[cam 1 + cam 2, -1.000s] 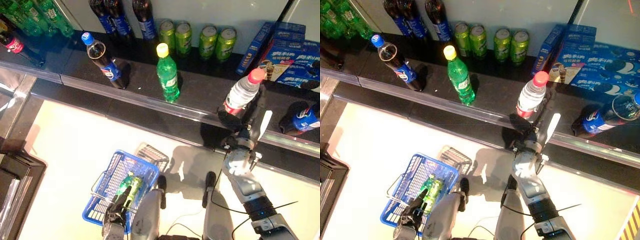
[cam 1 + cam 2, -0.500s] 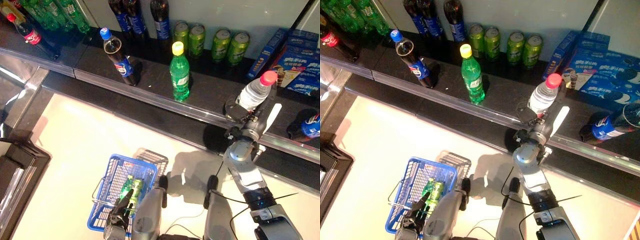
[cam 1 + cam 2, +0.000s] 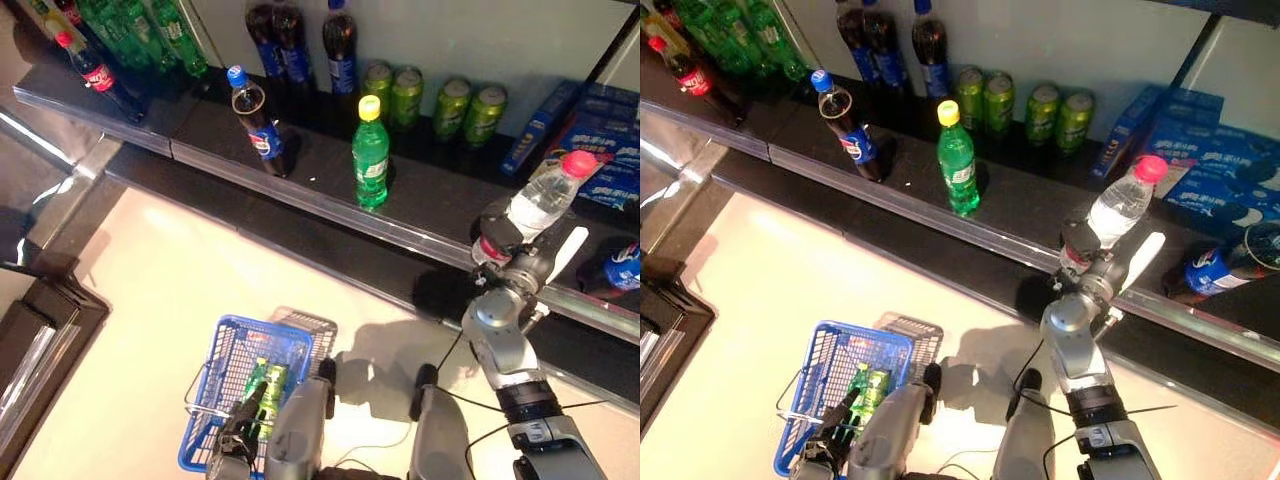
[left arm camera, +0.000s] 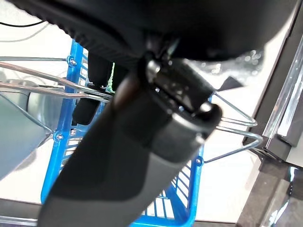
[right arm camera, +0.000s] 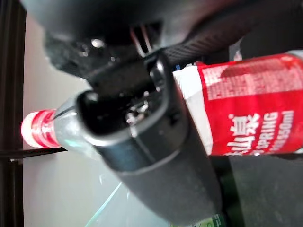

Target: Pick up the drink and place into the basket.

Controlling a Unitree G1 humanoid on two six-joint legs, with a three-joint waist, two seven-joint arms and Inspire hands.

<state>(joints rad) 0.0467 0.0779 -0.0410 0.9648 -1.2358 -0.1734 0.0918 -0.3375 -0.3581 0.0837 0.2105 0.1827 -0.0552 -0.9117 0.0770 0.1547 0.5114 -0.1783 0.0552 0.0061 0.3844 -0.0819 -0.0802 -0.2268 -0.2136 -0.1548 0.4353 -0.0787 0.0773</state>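
Observation:
My right hand (image 3: 512,262) is shut on the lower part of a clear water bottle (image 3: 543,201) with a pink cap and a red label. It holds the bottle tilted at the front edge of the black shelf (image 3: 440,205). In the right wrist view the thumb (image 5: 142,142) lies across the bottle (image 5: 251,113). My left hand (image 3: 240,440) is shut on the thin wire handles (image 4: 232,124) of the blue basket (image 3: 232,350), which hangs low at the left. A green drink (image 3: 266,384) lies inside the basket.
On the shelf stand a green bottle (image 3: 370,152), a cola bottle (image 3: 260,135), green cans (image 3: 430,95) and dark bottles at the back. Blue boxes (image 3: 590,125) sit at the right, with a cola bottle (image 3: 618,270) standing beside them. A dark cabinet (image 3: 35,330) stands at the left.
The whole picture has shifted, so the camera has moved. My right hand has closed on the water bottle at the shelf edge. The blue basket hangs as before.

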